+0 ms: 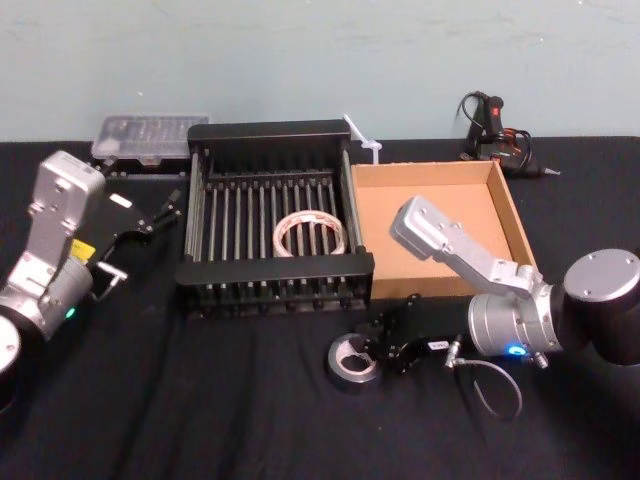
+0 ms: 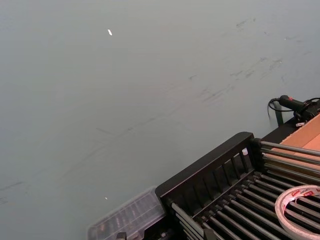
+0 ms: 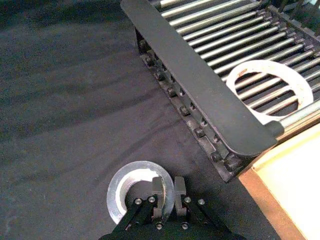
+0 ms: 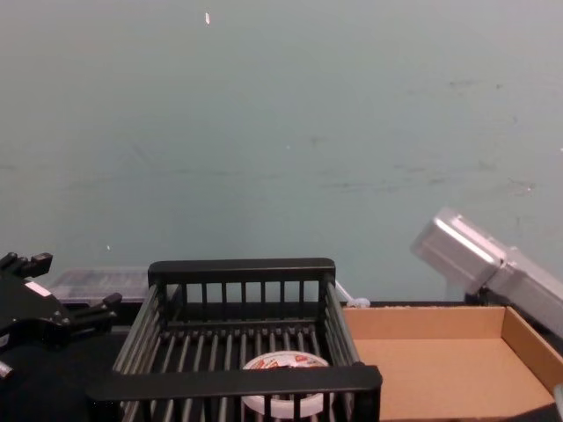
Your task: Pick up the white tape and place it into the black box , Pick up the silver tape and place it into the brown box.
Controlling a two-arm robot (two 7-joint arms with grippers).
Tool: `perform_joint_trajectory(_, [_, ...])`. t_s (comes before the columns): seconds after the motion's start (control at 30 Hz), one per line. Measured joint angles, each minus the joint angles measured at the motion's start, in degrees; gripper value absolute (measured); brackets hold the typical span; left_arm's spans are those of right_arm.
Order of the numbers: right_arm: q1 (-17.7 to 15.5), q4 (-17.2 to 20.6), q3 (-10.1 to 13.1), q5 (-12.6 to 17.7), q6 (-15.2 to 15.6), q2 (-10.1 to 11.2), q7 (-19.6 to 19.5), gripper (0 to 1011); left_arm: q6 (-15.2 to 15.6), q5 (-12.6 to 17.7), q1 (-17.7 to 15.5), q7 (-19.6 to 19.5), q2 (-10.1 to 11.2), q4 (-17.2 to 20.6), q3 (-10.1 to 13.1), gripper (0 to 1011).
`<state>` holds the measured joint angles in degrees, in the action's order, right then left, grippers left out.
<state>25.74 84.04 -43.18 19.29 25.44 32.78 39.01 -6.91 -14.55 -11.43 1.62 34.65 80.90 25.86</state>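
slatted plastic basket point(image 1: 275, 275): black rims, grey metallic bars
round tape roll in the basket point(image 1: 310, 236): white, with red printed marks on its flat face
tape roll on the cloth point(image 3: 131, 190): dark grey-silver outside, pale whitish centre
shallow cardboard tray point(image 1: 511, 205): brown, lighter tan floor
table cloth point(image 1: 200, 400): black
wall point(image 4: 281, 132): pale grey-green, faint dark scuffs
clear plastic case point(image 1: 150, 135): see-through, greyish
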Motion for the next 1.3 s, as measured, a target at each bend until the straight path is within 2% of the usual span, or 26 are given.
perform_joint_trajectory(0.23, [-0.73,1.44,1.43,1.57,-0.2,0.85,0.03,155,0.0,0.0,0.0,0.0,0.0,0.0,0.0,1001])
perform_joint_trajectory(0.43, [-1.72,3.57,3.35,3.02,-0.1,2.66,-1.05,155,0.0,0.0,0.0,0.0,0.0,0.0,0.0,1001])
perform_joint_trajectory(0.67, [-2.76,5.25,6.01,3.86,0.42,4.93,-3.73,155,0.0,0.0,0.0,0.0,0.0,0.0,0.0,1001])
perform_joint_trajectory(0.8, [-3.08,5.41,7.54,4.06,0.67,5.51,-5.24,155,0.0,0.0,0.0,0.0,0.0,0.0,0.0,1001])
perform_joint_trajectory(1.1, [-3.0,3.7,10.46,4.15,1.1,4.86,-8.63,155,0.0,0.0,0.0,0.0,0.0,0.0,0.0,1001])
perform_joint_trajectory(1.3, [-1.62,0.32,12.07,3.52,2.29,2.66,-11.05,155,0.0,0.0,0.0,0.0,0.0,0.0,0.0,1001])
